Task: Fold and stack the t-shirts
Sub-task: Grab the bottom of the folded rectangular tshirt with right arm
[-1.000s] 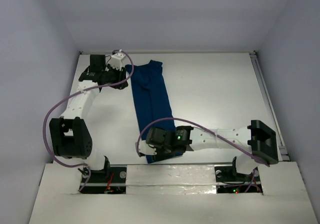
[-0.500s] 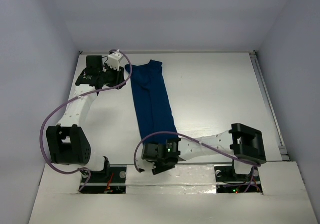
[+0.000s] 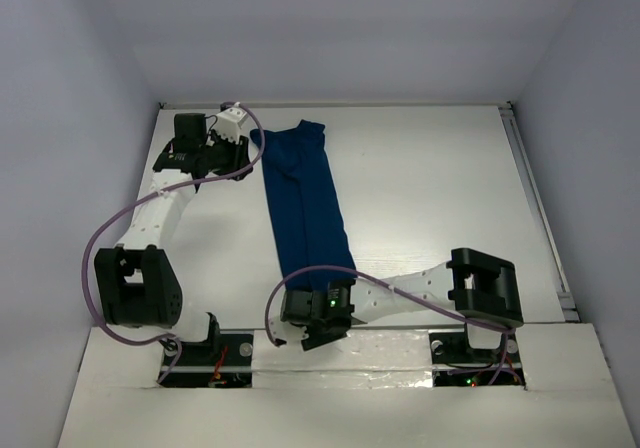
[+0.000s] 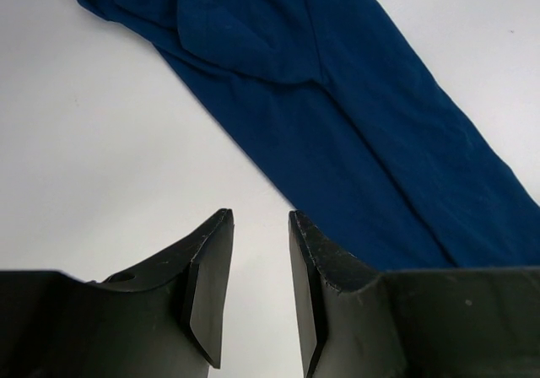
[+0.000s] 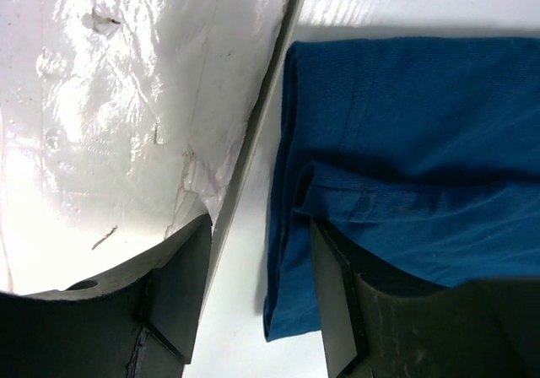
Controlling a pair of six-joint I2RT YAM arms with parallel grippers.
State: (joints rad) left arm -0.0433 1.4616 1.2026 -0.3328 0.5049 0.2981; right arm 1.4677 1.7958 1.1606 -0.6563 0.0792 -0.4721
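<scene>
This looks like a robotics lab test cell, not a home or a shop. A bare white table (image 3: 430, 188) is boxed in by plain pale walls (image 3: 340, 28) at 9, 12 and 3 o'clock. Two white-and-black robot arms, the left arm (image 3: 160, 218) and the right arm (image 3: 420, 288), are bolted at 6 o'clock to a board wrapped in shiny film (image 3: 400, 346). Purple cables (image 3: 98, 238) loop loose, small lit electronics (image 3: 470, 376) sit by the bases, and a metal rail (image 3: 530, 198) runs along 3 o'clock. One blue t-shirt (image 3: 305, 203) lies there.
</scene>
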